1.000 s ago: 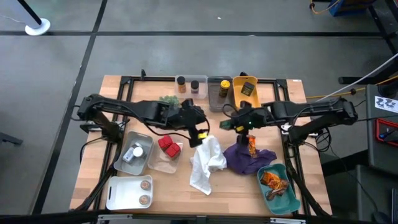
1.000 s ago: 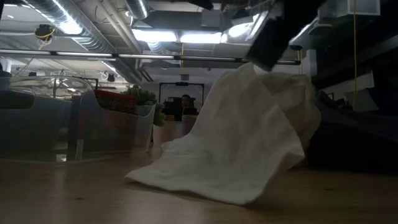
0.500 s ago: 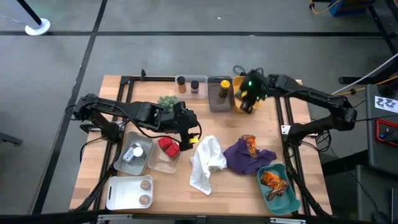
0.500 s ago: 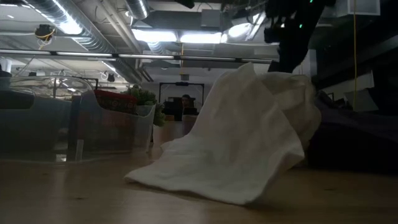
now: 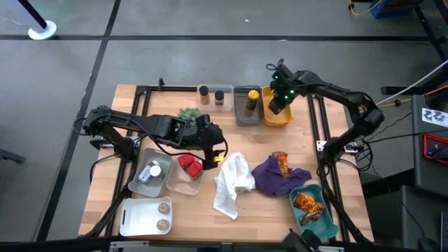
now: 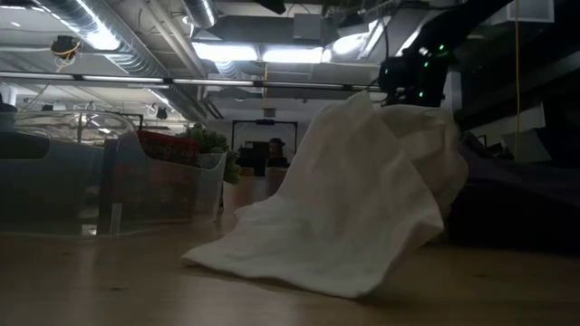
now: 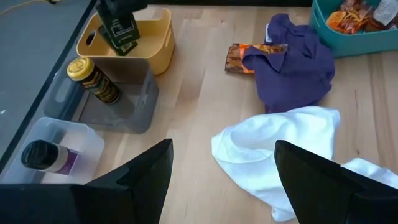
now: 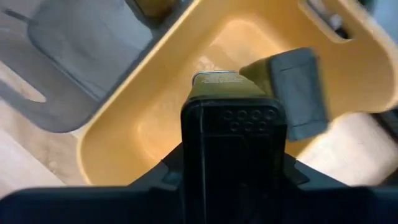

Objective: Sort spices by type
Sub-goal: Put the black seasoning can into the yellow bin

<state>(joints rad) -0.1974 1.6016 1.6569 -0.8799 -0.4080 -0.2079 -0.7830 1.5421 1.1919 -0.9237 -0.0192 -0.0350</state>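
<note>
Since a second ago, my right gripper has swung from mid-table above the purple cloth to the far edge and now hangs over the yellow bin, carrying a dark spice tin; the left arm has drawn back slightly.

Spice tin: held between the right fingers, hanging upright with its long axis vertical, directly above the bin's open mouth and not yet resting on its floor. In the right wrist view the bin's floor lies straight beyond the fingers, so I judge the coming move to be a plain downward release, with no sideways correction needed.

Neighbours: just left of the bin stands the grey bin with a yellow-capped jar; left again, a clear bin holds two more jars.

Loose item: an orange packet lies on the purple cloth, right of centre. The right arm is nearer to it.

Left gripper: fingers spread and empty, near the white cloth, beside the red tins.
</note>
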